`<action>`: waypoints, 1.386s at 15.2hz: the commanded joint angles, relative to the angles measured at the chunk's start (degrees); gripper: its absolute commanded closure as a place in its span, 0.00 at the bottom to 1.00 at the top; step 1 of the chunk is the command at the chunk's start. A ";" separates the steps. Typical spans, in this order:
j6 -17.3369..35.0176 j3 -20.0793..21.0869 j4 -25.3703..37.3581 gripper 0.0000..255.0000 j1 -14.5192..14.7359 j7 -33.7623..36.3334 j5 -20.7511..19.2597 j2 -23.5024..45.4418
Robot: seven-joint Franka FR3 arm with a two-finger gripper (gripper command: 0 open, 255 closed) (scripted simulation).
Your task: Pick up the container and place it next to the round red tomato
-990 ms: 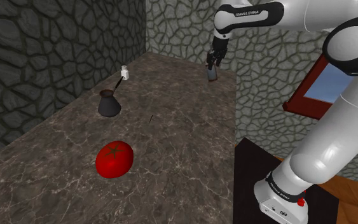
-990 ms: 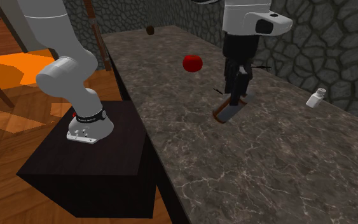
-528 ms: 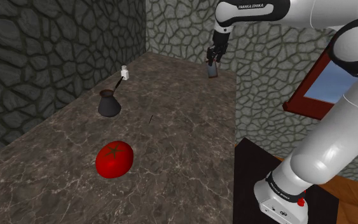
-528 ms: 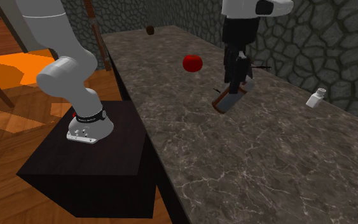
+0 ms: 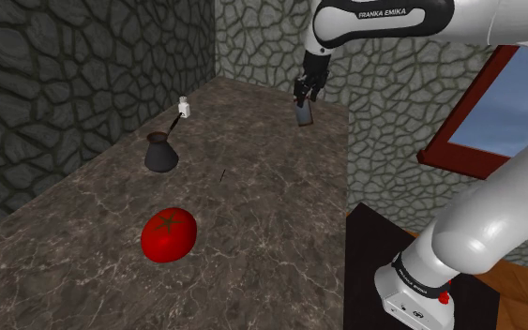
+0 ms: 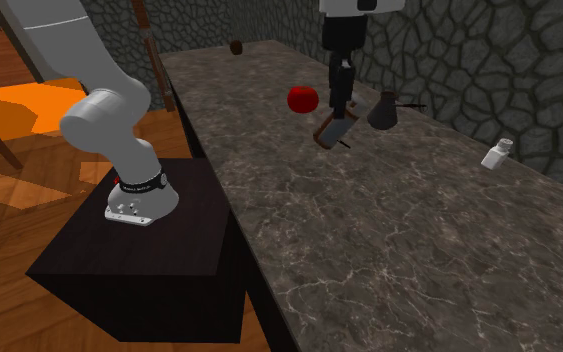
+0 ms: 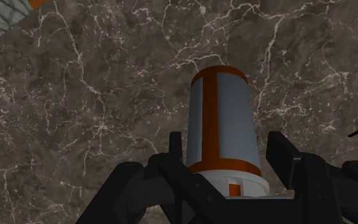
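Note:
My gripper [image 5: 303,97] is shut on the container [image 5: 304,112], a pale grey-blue cylinder with orange-brown bands. It hangs tilted above the dark marble counter [image 5: 252,216] near the far end. From the wrist, the container [image 7: 225,130] sits clasped between the two black fingers [image 7: 177,156], with the marble well below. The round red tomato [image 5: 168,234] lies on the counter nearer the shoulder camera. In the second exterior view the gripper [image 6: 340,108] holds the container [image 6: 334,130] just right of the tomato [image 6: 302,98].
A dark long-handled pot [image 5: 160,153] and a small white shaker [image 5: 185,108] stand along the stone wall side. A small brown object [image 6: 236,47] sits at the counter's far end. The black stand [image 6: 139,250] adjoins the counter edge. A red-framed window [image 5: 477,131] is behind the arm.
The gripper has lifted the container off the counter and carried it toward the tomato, leftward in both exterior views. The dark pot is now uncovered beside it.

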 commanded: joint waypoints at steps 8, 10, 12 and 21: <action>-1.44 7.10 -5.94 1.00 5.10 11.91 0.80 -6.22; -1.82 8.79 -6.54 1.00 6.26 14.57 1.19 -6.95; -2.23 10.52 -6.88 1.00 7.39 17.26 1.61 -7.46; -4.20 18.61 -5.24 1.00 12.41 29.69 3.32 -6.75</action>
